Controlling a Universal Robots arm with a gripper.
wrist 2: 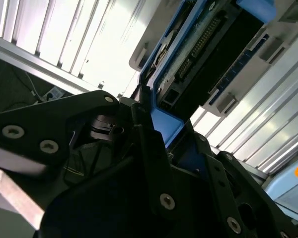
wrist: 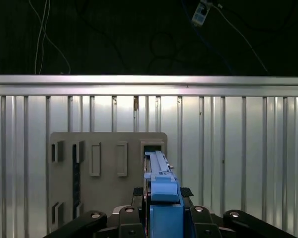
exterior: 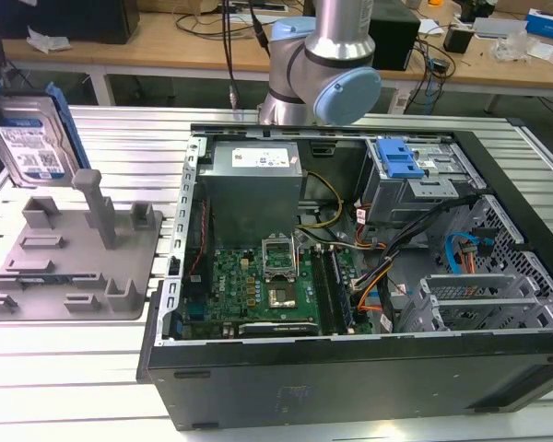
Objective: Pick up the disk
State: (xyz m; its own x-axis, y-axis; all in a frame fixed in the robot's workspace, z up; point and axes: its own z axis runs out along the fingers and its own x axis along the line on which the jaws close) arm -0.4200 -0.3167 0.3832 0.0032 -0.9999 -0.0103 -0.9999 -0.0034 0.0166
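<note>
Your hand [wrist: 161,218] is closed on the disk [wrist: 159,173], its dark fingers [wrist 2: 149,148] pressing against the blue side rails [wrist 2: 164,121] on either flank, so in the first wrist view the drive stands edge-on straight out from the palm. In the exterior view the disk [exterior: 32,138] hangs upright in the air at that view's far left, label facing the camera, lifted clear above the grey fixture tray [exterior: 74,267]. Judging from this, the lift is essentially made; doing it well now means keeping the squeeze even on both rails and holding the drive square, since a thin, stiff body gripped at its edges could pivot if one side lets go first. Directly beyond the hand lies the tray's open slot [wrist: 151,148], with the tray's tall post [exterior: 97,207] near below the drive, so keep clear of it. Farther off sits the ribbed bench [wrist: 238,148], and on it, beside the tray, the open computer case [exterior: 350,276].
</note>
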